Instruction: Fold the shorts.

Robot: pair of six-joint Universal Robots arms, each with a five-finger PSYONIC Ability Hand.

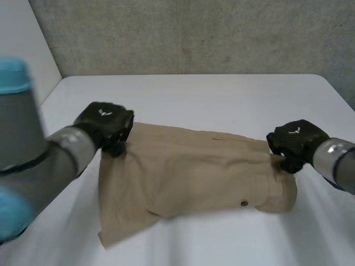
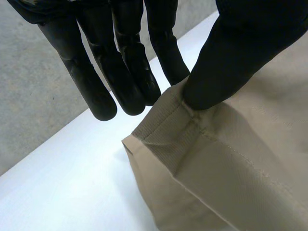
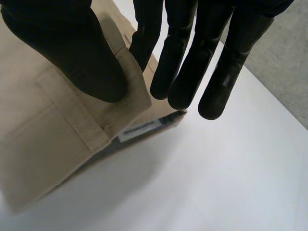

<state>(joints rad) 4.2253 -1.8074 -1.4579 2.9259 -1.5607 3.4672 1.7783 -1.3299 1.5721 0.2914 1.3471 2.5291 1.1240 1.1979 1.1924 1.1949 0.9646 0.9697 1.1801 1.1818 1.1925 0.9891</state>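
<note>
White table (image 3: 231,168) — shorts (image 3: 43,130), label (image 3: 139,130) underneath

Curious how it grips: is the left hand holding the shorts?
Yes, the left hand pinches a corner of the shorts between thumb and finger.

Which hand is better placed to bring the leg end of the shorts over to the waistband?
Probably the left hand: it pinches the hem corner of the tan shorts. The right hand pinches the waistband corner and can anchor.
</note>
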